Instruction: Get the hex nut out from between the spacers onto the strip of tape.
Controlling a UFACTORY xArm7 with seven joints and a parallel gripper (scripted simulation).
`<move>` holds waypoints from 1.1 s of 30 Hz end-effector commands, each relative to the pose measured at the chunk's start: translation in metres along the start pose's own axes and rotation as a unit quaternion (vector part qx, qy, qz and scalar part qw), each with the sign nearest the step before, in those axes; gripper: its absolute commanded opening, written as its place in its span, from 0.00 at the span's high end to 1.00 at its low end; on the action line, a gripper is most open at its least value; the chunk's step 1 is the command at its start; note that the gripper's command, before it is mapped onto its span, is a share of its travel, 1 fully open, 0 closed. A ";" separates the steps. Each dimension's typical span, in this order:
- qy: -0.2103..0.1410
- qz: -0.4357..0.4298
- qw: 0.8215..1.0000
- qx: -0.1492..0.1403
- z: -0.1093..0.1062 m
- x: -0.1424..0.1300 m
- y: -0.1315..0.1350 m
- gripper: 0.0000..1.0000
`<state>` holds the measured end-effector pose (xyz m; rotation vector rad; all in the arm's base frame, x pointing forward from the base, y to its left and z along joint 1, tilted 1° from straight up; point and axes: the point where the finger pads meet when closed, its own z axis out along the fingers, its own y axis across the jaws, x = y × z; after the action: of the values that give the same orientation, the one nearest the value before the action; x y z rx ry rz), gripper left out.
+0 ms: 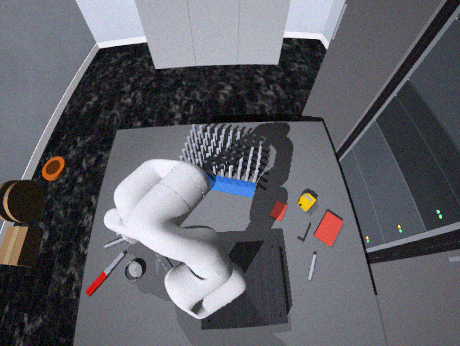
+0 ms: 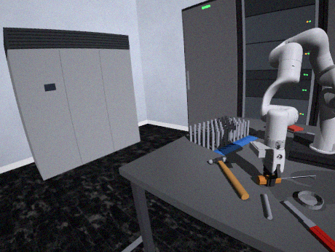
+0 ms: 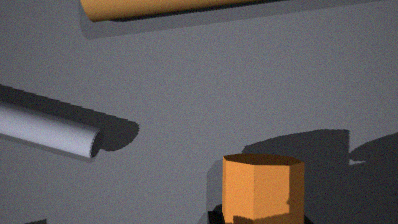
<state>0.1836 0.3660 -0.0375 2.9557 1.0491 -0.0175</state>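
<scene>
One hook pick [image 2: 271, 179] lies flat on the desk [image 2: 189, 175], long axis across the exterior view, thin shaft pointing right. Claw [image 2: 272, 178] clamped on its orange-brown handle [image 3: 262, 187]. Nut hidden among spacers [image 2: 218, 132] beside blue tape strip [image 2: 234, 146].

hex nut lost among the spacers [image 1: 225, 150]; arm hides gripper [image 2: 272, 177] from above.
</scene>
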 end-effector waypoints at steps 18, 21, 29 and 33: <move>0.001 0.000 1.000 0.000 -0.001 0.001 0.000 1.00; 0.001 0.000 1.000 0.000 -0.001 0.001 0.000 1.00; 0.001 0.000 1.000 0.000 -0.005 0.001 0.000 1.00; 0.001 0.000 1.000 0.000 -0.013 0.001 0.000 1.00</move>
<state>0.1834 0.3657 -0.0325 2.9551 1.0490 -0.0181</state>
